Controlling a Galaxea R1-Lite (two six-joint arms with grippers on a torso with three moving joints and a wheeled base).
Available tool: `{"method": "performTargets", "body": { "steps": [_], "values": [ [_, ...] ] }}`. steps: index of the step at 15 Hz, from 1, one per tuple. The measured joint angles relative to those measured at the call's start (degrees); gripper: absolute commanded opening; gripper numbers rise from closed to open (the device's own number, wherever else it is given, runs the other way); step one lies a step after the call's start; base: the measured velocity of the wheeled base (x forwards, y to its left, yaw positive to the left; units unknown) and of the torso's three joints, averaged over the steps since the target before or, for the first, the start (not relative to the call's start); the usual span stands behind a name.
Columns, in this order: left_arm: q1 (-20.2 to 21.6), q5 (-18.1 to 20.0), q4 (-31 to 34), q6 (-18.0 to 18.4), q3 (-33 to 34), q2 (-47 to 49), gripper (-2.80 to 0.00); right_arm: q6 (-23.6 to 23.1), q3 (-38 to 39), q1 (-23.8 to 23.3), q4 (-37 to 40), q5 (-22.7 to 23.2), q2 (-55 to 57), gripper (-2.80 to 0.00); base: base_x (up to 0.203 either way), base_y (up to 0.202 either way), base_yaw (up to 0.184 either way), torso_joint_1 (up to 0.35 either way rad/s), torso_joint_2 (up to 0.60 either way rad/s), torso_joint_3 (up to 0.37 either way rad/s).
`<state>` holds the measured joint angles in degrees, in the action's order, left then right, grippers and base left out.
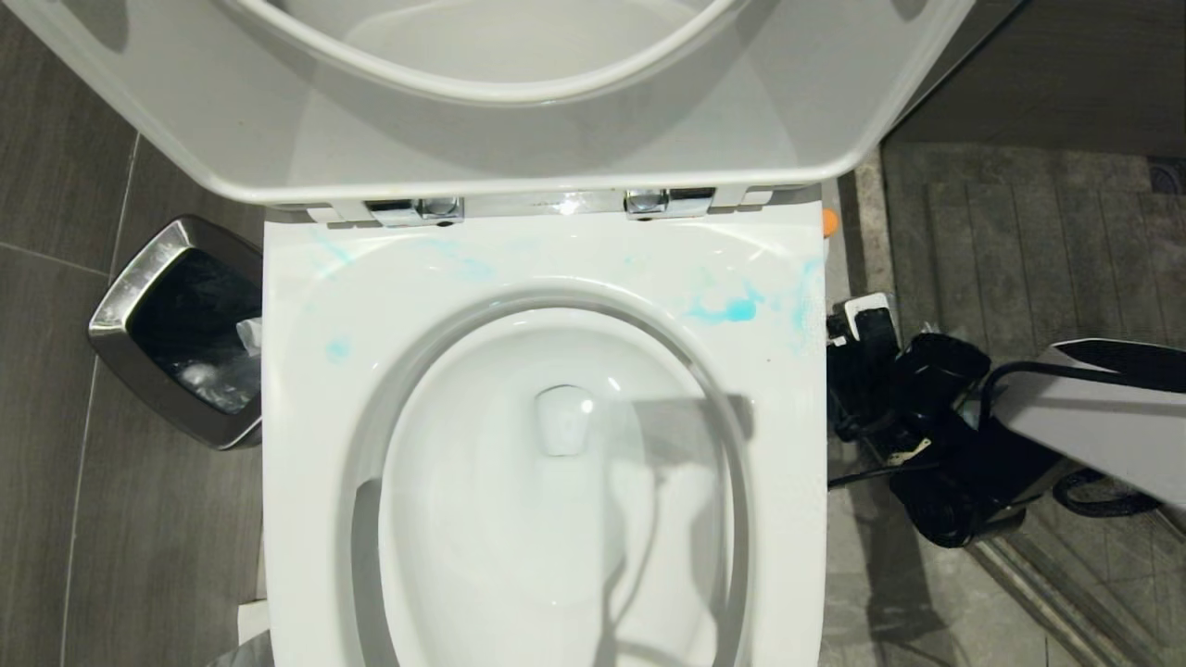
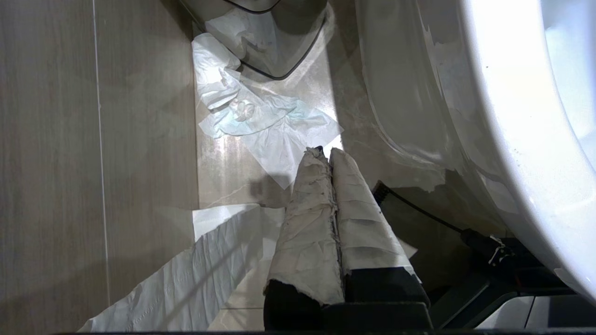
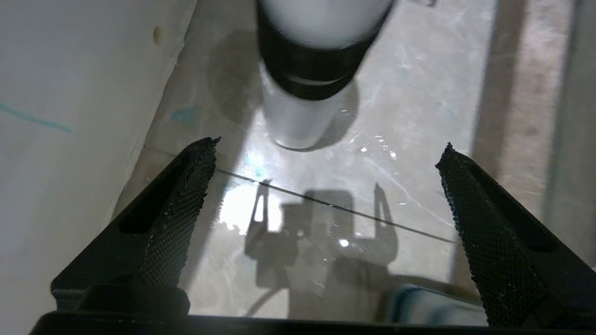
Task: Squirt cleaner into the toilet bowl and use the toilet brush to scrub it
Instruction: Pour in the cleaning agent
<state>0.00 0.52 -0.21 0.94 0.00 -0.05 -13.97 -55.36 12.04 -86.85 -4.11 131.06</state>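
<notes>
one toilet bowl (image 1: pixel 556 482) fills the middle, blue smears on its rim. beside its right wall the cleaner (image 3: pixel 302 70) stands upright on the floor, long axis vertical, just ahead of the right gripper (image 3: pixel 326 204), whose jaws gape empty. the left gripper (image 2: pixel 326 156) hangs parked low on the left, clamped shut.

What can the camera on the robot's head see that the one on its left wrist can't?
Only the head view shows the open toilet bowl from above, blue smears on its rim, the raised lid and the right arm beside the toilet. Only the left wrist view shows the left gripper, its wrapped jaws shut together, above crumpled paper on the floor. Both show the white toilet and the grey tiled floor.
</notes>
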Motion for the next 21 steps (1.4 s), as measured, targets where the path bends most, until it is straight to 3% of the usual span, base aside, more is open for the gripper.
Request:
{"method": "performTargets", "body": {
  "steps": [10,21],
  "values": [
    [0.00,0.00,0.00,0.02,0.00,0.00,-2.80,-7.06,-19.11,0.85,-0.30,0.04,9.77,0.00,0.000,0.000,0.000,0.000,0.00,0.000],
    [0.00,0.00,0.00,0.03,0.00,0.00,-2.80,-12.29,-29.56,-0.12,-0.29,1.12,14.04,0.00,0.000,0.000,0.000,0.000,0.00,0.000]
  ]
}}
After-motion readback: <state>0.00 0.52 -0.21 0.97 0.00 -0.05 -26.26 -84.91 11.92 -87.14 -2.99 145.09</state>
